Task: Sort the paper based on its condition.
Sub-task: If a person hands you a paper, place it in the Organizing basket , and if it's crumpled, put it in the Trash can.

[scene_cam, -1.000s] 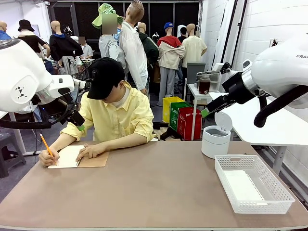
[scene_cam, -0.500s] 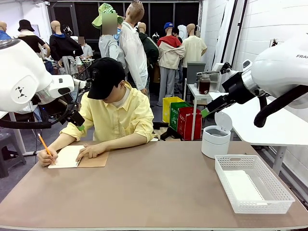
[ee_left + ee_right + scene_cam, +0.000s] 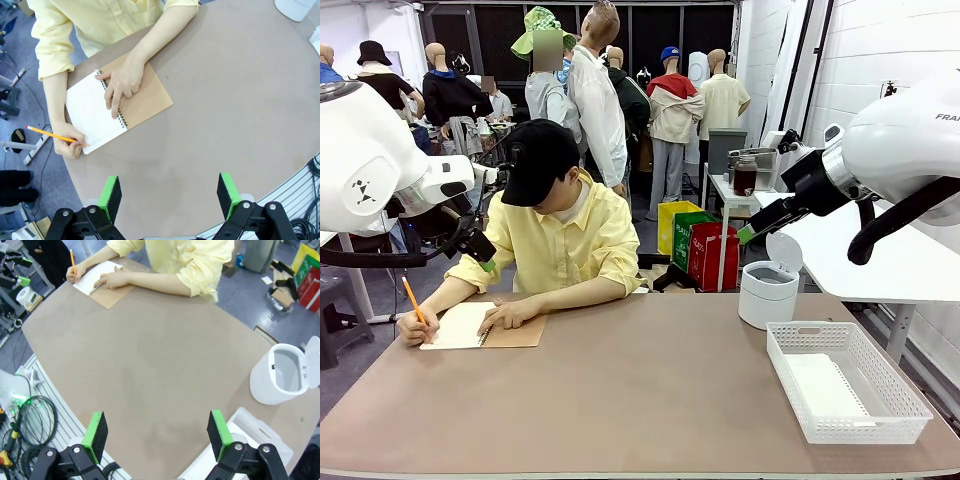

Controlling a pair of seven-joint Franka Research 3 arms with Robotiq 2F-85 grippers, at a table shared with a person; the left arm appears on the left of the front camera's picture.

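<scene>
Fingers [image 3: 110,197] of the left gripper [image 3: 169,194] stand spread wide with nothing between the green pads. The right gripper [image 3: 156,434] is spread the same and is also empty. Both hang high over the brown tabletop [image 3: 640,400]; I judge this a waiting pose that leaves the person room. One hand [image 3: 122,82] pins the spiral-bound notebook with the brown cover [image 3: 150,97] flat so the writing hand [image 3: 70,145] can work its white page with a yellow pencil [image 3: 50,135]. Paper: what looks like a plain white loose sheet [image 3: 825,385] lies flat inside the white plastic mesh basket [image 3: 865,430] on my right. Just beside it is a round white bin [image 3: 767,293] with its lid up. These are presumably the two sorting destinations. Nothing for me to grasp yet, by my reading.
</scene>
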